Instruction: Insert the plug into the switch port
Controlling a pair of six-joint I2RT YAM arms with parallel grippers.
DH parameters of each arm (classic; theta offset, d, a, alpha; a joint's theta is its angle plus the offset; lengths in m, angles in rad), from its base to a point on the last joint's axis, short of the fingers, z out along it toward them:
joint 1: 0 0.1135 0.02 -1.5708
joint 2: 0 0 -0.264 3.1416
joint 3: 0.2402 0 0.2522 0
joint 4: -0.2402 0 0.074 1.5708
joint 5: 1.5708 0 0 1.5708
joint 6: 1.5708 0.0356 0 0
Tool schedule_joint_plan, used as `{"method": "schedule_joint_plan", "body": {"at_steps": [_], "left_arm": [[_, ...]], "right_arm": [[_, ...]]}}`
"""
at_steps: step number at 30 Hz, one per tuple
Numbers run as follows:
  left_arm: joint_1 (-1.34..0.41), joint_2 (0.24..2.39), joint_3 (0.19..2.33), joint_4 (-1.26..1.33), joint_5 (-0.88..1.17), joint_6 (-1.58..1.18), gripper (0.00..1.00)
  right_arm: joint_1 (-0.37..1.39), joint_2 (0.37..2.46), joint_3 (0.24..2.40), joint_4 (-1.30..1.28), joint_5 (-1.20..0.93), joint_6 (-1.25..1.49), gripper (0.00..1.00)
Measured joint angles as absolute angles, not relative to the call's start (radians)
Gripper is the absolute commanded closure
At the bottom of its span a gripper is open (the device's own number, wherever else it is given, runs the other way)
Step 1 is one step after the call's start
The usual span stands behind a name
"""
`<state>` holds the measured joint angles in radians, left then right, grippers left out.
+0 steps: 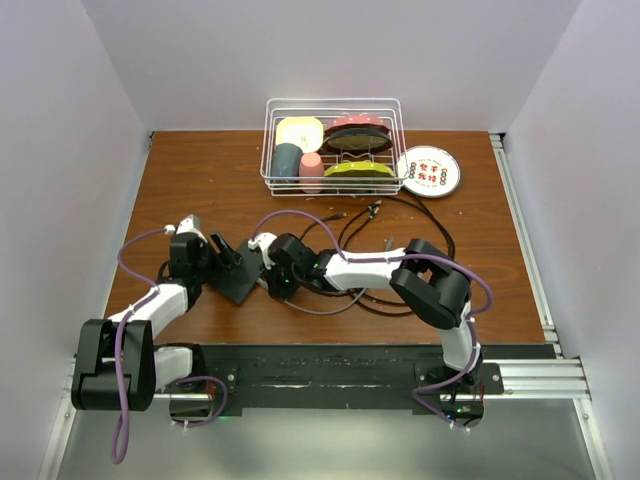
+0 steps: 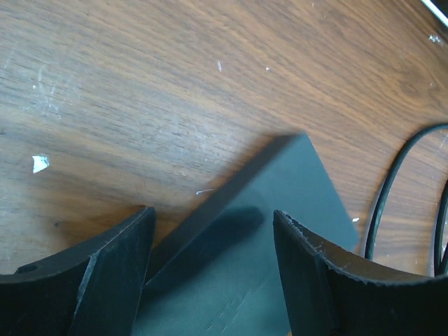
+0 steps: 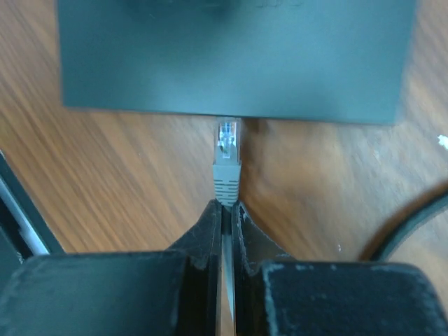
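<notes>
The switch (image 1: pixel 238 280) is a flat matte black box lying on the wooden table between my two grippers. My left gripper (image 1: pixel 226 256) is open. In the left wrist view its fingers (image 2: pixel 115 269) stand apart over one edge of the switch (image 2: pixel 280 210), one over the wood and one over the box. My right gripper (image 3: pixel 225 206) is shut on the grey cable just behind the clear-tipped plug (image 3: pixel 227 157). The plug points straight at the switch's near edge (image 3: pixel 231 56), with its tip at that edge. The sockets are hidden. In the top view the right gripper (image 1: pixel 276 276) is right of the switch.
A white wire basket (image 1: pixel 270 150) with cups and dishes stands at the back. A round white disc with red marks (image 1: pixel 428 171) lies to its right. Black cables (image 1: pixel 400 215) loop over the table's middle, and one shows in the left wrist view (image 2: pixel 392 189). A black rail (image 1: pixel 330 362) runs along the near edge.
</notes>
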<state>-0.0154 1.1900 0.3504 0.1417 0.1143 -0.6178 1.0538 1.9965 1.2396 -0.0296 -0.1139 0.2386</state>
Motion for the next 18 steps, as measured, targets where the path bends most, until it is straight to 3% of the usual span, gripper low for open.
{"method": "schedule_joint_plan", "body": {"at_steps": [8, 18], "left_arm": [[-0.020, 1.192, 0.345, 0.159, 0.124, -0.619, 0.27], [-0.028, 1.194, 0.358, 0.141, 0.104, -0.604, 0.26]], "right_arm": [[1.054, 2.056, 1.339, -0.061, -0.086, 0.229, 1.00], [1.054, 2.021, 1.307, -0.111, -0.061, 0.180, 1.00]]}}
